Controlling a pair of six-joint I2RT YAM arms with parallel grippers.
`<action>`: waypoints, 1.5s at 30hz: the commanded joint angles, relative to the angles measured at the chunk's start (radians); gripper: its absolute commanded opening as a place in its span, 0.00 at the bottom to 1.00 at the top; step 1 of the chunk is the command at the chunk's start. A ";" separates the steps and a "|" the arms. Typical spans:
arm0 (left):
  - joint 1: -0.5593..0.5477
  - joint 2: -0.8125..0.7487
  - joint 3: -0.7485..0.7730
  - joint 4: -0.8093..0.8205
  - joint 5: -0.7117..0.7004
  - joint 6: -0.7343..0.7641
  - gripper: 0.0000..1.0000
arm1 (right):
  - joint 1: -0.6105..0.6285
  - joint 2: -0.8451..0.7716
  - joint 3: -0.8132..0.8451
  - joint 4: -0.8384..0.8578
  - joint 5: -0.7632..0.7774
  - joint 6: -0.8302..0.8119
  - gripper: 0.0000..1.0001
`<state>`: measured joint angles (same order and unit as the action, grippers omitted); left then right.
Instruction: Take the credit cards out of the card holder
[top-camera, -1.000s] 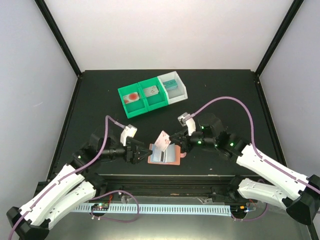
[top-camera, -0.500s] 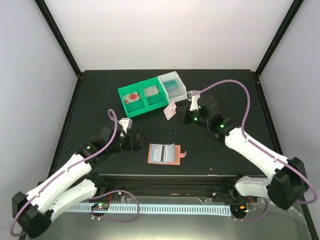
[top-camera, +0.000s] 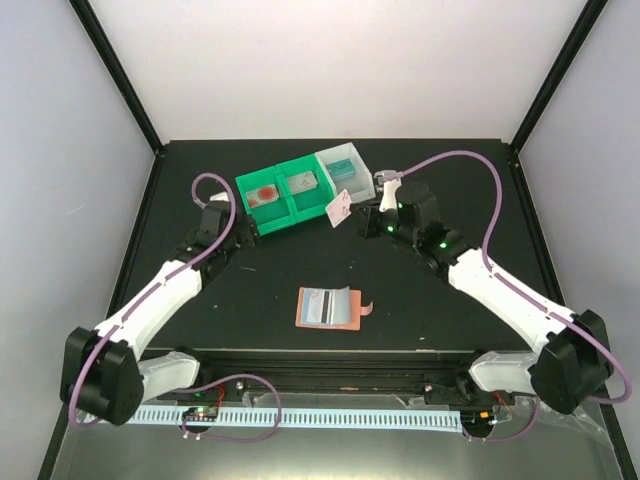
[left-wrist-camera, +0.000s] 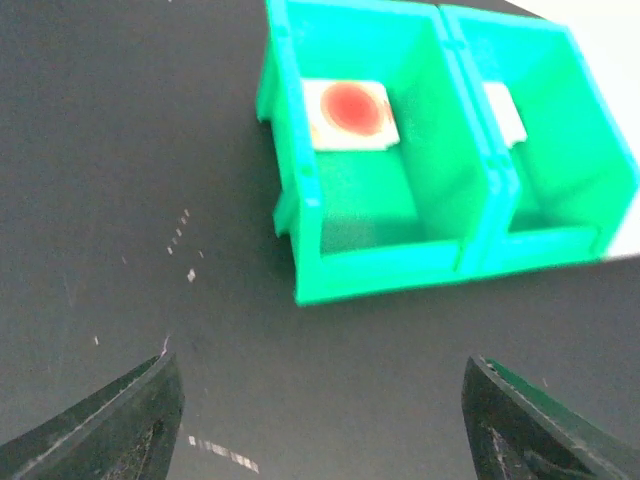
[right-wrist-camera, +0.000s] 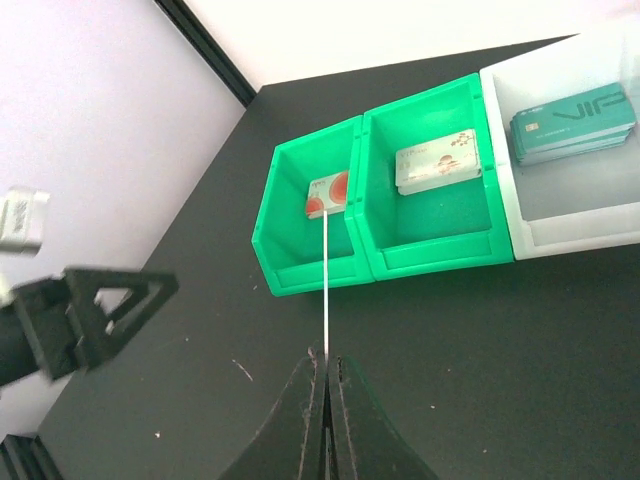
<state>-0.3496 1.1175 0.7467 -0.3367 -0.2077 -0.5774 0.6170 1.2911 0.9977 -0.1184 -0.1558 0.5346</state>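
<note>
The holder (top-camera: 328, 307) lies opened flat close to the middle of the near edge of the counter (top-camera: 450, 180), pale blue pockets up, salmon border all round and its small tab pointing toward the right edge. Well beyond it, toward the far edge, both arms reach to a row of three bins. The left fingers (left-wrist-camera: 130, 420) are spread wide apart above bare counter, just short of the near left corner of the left green bin (left-wrist-camera: 300, 215). The right fingers (right-wrist-camera: 310, 410) are pressed together on the lower edge of one card (top-camera: 339, 208). The top view shows it as pale and tilted, just on the near side of the bins, about where the middle green bin (right-wrist-camera: 430, 255) meets the white bin (right-wrist-camera: 570, 235). To the right wrist camera it is edge-on, a thin upright line rising from the fingertips. Inside the left green bin lies a red-marked card (left-wrist-camera: 348, 113), flat at the bin's far end. A white card (right-wrist-camera: 438, 160) with small marks lies in the middle green bin. A small stack of teal cards (right-wrist-camera: 572, 122) lies in the white bin, the one nearest the far right corner.
</note>
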 joint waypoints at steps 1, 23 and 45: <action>0.073 0.111 0.097 0.125 -0.006 0.000 0.75 | -0.006 -0.069 -0.044 0.007 0.015 -0.018 0.01; 0.127 0.539 0.261 0.218 0.035 -0.090 0.53 | -0.005 -0.363 -0.269 -0.041 0.028 -0.007 0.01; 0.110 0.421 0.086 0.267 0.171 -0.089 0.13 | -0.006 -0.407 -0.284 -0.013 0.024 0.039 0.01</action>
<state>-0.2306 1.5806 0.8742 -0.1150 -0.0952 -0.6579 0.6155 0.8780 0.7006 -0.1715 -0.1158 0.5461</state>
